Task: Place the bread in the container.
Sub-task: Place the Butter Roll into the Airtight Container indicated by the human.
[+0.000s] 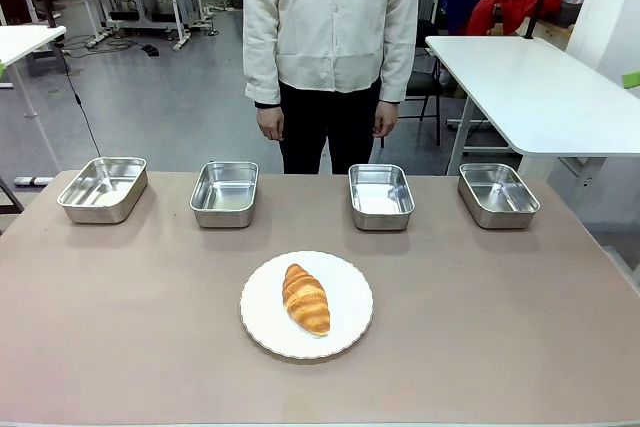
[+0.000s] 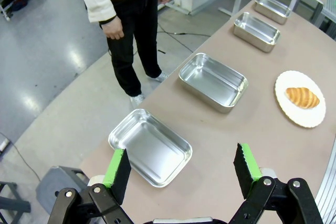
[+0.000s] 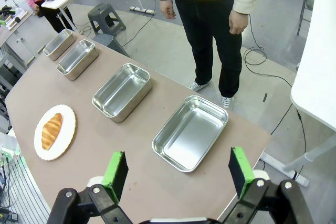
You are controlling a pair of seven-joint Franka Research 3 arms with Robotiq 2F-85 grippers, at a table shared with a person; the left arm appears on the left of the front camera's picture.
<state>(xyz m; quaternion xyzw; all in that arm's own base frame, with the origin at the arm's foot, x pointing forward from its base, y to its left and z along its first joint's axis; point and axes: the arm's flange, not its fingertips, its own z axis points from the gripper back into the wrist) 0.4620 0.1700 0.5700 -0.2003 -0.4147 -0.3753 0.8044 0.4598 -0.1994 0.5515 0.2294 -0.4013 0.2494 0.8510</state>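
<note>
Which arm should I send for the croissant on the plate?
Left, narrowly. Both hands are open, left hand by the leftmost tray, right hand by the rightmost tray; the croissant on the plate lies slightly left of the table's middle.

Table (image 1: 120, 327) bare all round plate (image 1: 350, 292); 4 trays (image 1: 224, 212) along far edge, gaps betw. each; person (image 1: 330, 37) stands beyond, off table.

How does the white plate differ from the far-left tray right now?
The white plate is round, flat and white; the far-left tray is rectangular, walled and shiny steel. The plate carries the croissant; the tray is empty. The plate lies mid-table, nearer the robot; the tray sits in the far row on the person's side. Both rest flat on the brown table.
</note>
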